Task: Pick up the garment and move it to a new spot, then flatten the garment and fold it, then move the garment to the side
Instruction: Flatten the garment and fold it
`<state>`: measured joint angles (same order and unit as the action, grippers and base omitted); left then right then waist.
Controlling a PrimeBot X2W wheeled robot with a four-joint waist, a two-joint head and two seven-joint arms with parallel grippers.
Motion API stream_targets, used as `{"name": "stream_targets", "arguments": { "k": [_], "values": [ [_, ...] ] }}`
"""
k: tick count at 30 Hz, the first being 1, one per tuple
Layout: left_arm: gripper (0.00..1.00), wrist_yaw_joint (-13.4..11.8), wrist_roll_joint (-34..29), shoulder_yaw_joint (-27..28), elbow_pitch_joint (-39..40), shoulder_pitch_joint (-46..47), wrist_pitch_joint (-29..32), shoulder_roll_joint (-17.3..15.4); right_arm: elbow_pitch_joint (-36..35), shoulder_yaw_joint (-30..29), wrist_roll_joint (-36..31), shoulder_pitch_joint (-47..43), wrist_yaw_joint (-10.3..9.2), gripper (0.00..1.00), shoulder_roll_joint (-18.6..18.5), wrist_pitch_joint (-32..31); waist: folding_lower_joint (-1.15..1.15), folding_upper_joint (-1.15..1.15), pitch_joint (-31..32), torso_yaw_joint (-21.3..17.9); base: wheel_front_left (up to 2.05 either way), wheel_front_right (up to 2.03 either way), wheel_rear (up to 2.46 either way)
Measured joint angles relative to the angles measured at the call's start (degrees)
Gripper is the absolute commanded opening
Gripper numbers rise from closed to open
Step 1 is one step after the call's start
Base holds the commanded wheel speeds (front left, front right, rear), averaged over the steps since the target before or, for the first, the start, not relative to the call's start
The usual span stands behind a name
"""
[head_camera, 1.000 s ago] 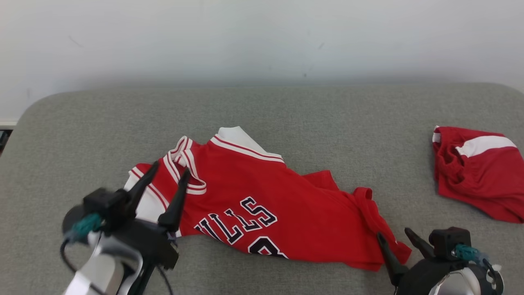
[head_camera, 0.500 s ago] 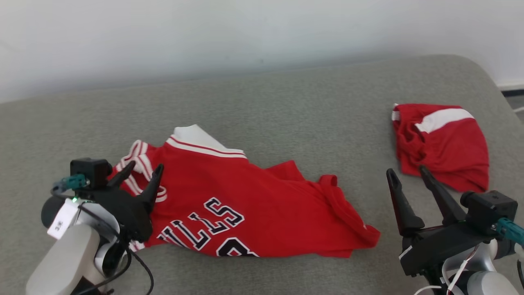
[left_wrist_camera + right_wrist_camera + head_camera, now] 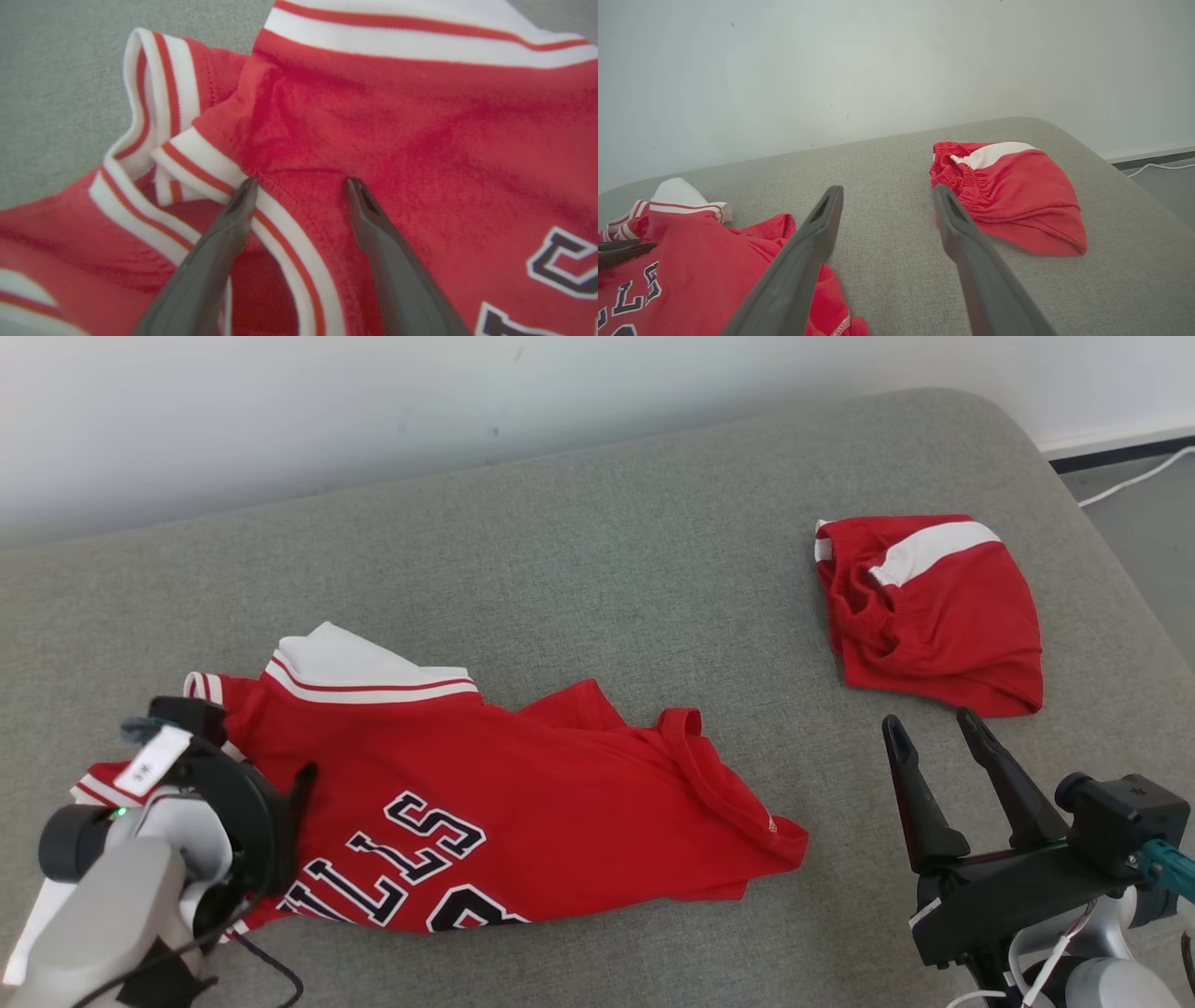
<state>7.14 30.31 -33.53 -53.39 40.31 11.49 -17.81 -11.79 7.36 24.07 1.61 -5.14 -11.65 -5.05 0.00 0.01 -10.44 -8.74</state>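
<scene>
- Nearest, lower left: left gripper point(image 3: 302, 183), released, fingers spread wide with nothing clamped; tips down at the red jersey point(image 3: 523, 803), one by the striped white-and-red armhole trim, the other on plain red cloth.
- Nearest, lower right: right gripper point(image 3: 929, 721), likewise released and empty; hangs above bare grey cushion point(image 3: 597, 569), apart from both pieces of clothing.
- Just beyond: jersey lying rumpled and unfolded across the cushion's left and middle, dark white-edged lettering facing up, white panel with red stripes at its far edge, one red hem reaching towards the right gripper.
- Farther right: red shorts point(image 3: 934, 616) with a white stripe, bunched in a heap, well apart from the jersey.
- Farthest: pale wall point(image 3: 373, 392) behind the cushion; at the far right, a white cable point(image 3: 1130, 481) on the floor point(image 3: 1153, 551).
</scene>
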Motion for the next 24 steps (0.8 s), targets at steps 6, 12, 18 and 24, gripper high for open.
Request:
{"name": "stream_targets", "arguments": {
  "k": [6,12,18,24],
  "values": [
    [0.96,0.0,0.6,0.9,-4.1,3.2,4.2,1.2,-0.6,-0.3,-0.6,-0.1,-0.43,1.00,0.1,0.4,0.00,-0.01,-1.0,-0.4,0.00,0.00,0.00],
    [0.00,0.0,1.6,0.4,-5.9,4.8,5.5,2.0,-0.6,-0.7,-0.9,-0.1,-0.49,1.00,0.1,0.5,0.00,0.00,-1.1,0.6,0.00,0.00,0.00],
    [0.00,0.0,2.0,0.3,-5.9,4.9,2.5,3.6,0.6,-1.1,-0.9,-0.1,-0.76,1.00,0.1,0.7,0.00,0.00,-0.4,2.0,0.00,0.00,0.00],
    [0.00,0.0,0.5,-1.2,-2.0,2.3,-5.4,3.9,2.9,-2.1,-0.5,-0.3,-0.76,1.00,0.3,1.6,0.00,0.00,1.7,4.1,0.00,0.00,0.00]
  ]
}}
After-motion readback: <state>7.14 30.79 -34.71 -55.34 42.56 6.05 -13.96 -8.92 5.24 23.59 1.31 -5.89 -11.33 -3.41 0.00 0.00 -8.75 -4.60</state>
